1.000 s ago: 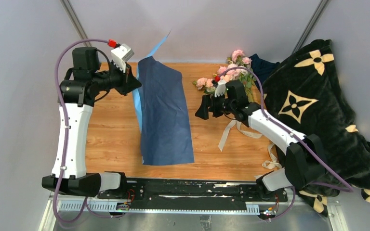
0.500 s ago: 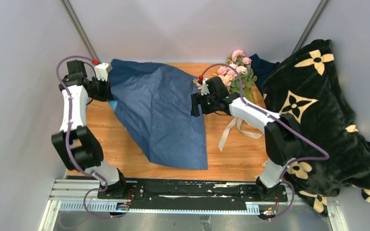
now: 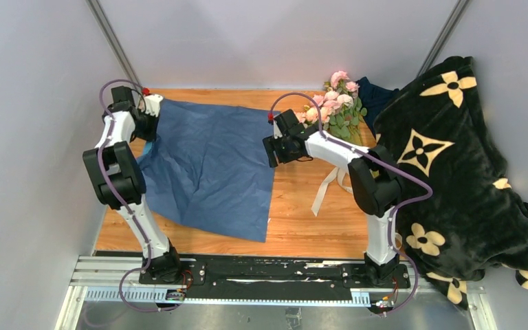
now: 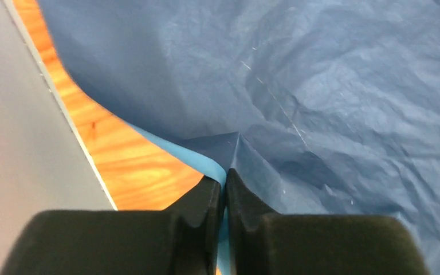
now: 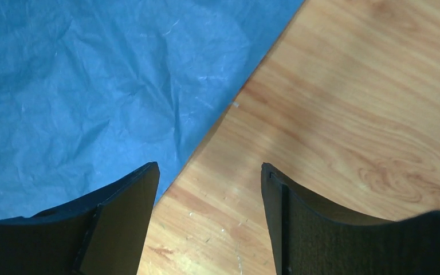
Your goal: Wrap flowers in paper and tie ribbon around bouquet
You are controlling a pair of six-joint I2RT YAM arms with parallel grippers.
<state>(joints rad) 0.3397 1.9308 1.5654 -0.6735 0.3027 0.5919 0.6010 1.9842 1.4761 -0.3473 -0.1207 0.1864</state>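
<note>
The paper (image 3: 206, 165) lies spread over the left half of the wooden table, slate blue face up and wrinkled. My left gripper (image 3: 150, 127) is at its far left corner. In the left wrist view that gripper (image 4: 226, 175) is shut on the paper's edge (image 4: 321, 86), with a light blue strip showing between the jaws. My right gripper (image 3: 269, 152) hovers open over the paper's right edge (image 5: 91, 86); in the right wrist view the paper's edge and bare wood show between its fingers (image 5: 209, 169). The flowers (image 3: 333, 100) lie at the far right. The ribbon (image 3: 330, 185) loops on the table below them.
A black blanket with cream flower shapes (image 3: 454, 158) is heaped along the right side. A dark blue cloth (image 3: 378, 96) sits behind the flowers. The grey left wall (image 4: 23, 143) stands close beside my left gripper. Bare wood (image 3: 316, 220) shows right of the paper.
The paper has gone from a narrow hanging sheet to lying spread on the table. My left arm pulled back to the far left corner. My right gripper moved left and its jaws narrowed slightly.
</note>
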